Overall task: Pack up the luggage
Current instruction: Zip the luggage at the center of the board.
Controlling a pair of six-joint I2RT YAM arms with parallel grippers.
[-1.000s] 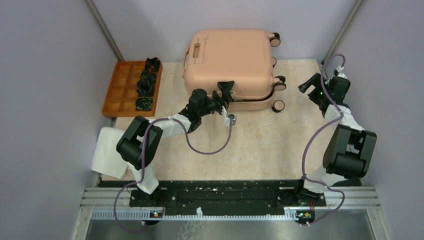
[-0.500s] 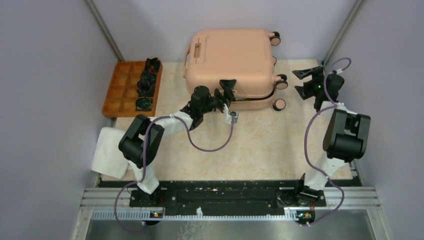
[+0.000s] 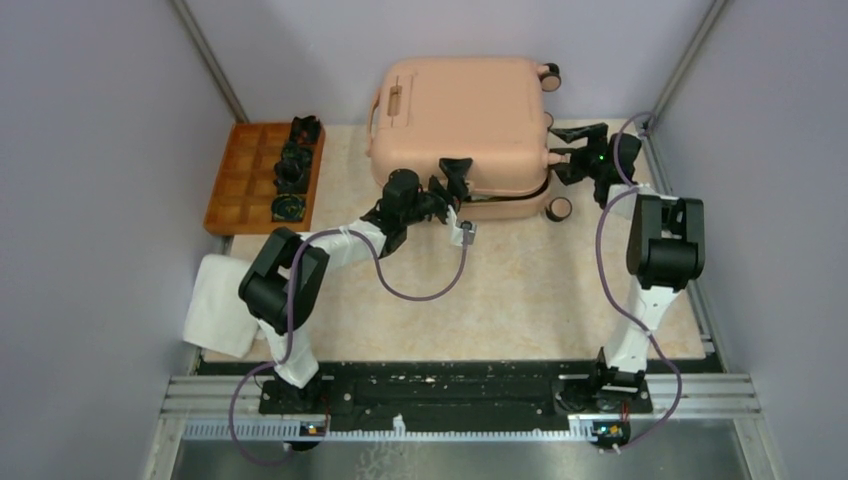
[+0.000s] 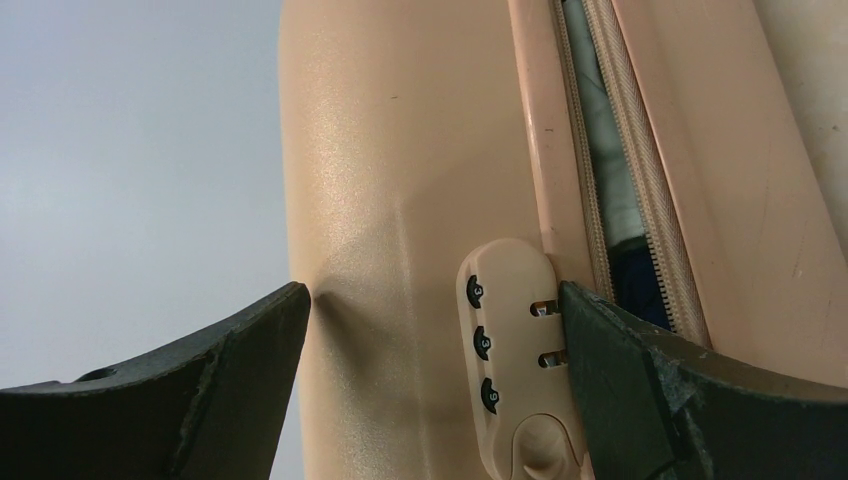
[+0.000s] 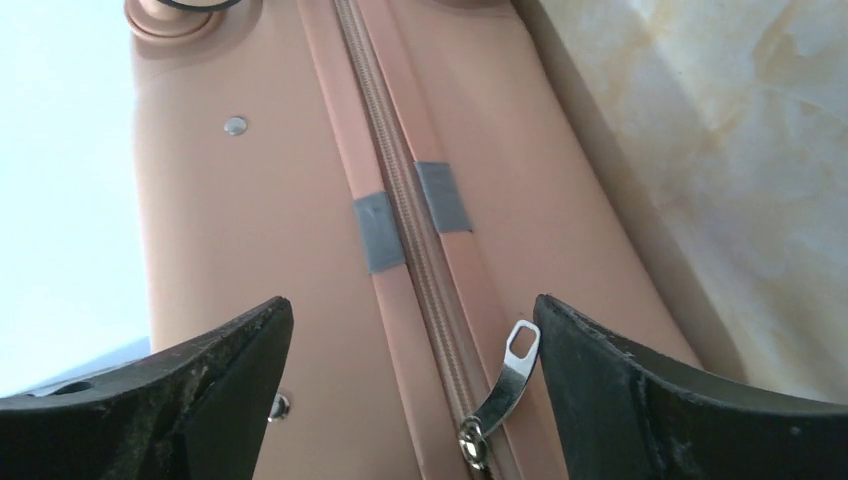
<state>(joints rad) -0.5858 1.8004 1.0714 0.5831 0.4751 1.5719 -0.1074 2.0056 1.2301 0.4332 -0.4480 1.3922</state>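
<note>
Zipping step, likely: peach-pink hard-shell suitcase [image 3: 460, 105] lies flat right of orange compartmented tray [image 3: 238, 187], left gripper [image 4: 430, 300] and right gripper [image 5: 410, 310] spread empty at its seam [image 5: 405, 215]; next, right one should pinch silver zipper pull [image 5: 500, 385].

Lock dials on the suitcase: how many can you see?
3, in a column on the suitcase's lock: top dial, middle dial, bottom dial. None looks hidden.

An orange compartmented tray [image 3: 240, 182] sits at upper left, black parts [image 3: 290, 166] in its right-hand column; a white cloth [image 3: 215, 305] lies at lower left.
</note>
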